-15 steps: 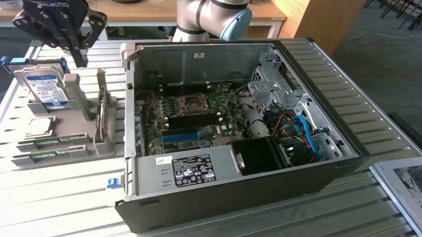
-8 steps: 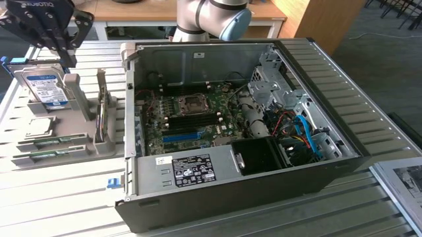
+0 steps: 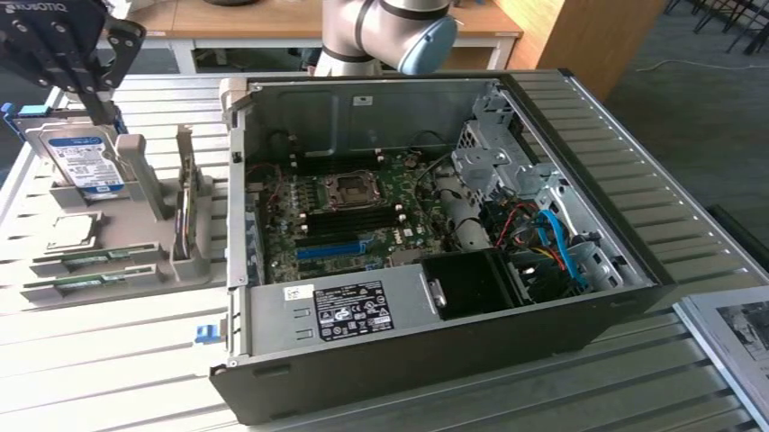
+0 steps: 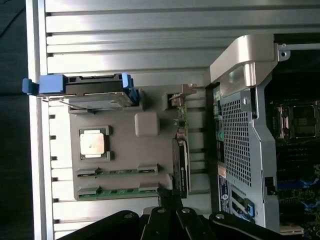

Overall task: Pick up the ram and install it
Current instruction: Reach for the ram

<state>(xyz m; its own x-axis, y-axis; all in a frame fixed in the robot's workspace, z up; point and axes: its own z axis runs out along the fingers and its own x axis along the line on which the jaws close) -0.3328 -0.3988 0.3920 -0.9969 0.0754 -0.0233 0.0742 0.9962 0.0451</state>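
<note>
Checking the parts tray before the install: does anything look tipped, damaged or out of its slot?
Nothing stands out. Both ram sticks lie flat in their slots on the tray, the processor sits square, and the hard drive stands upright.

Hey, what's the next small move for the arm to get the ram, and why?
Probably shift the gripper along the gray holder to above the ram. The gripper is shut and empty, high over the holder's right part, by the upright card, while the ram lies untouched in its slot to the left.
</note>
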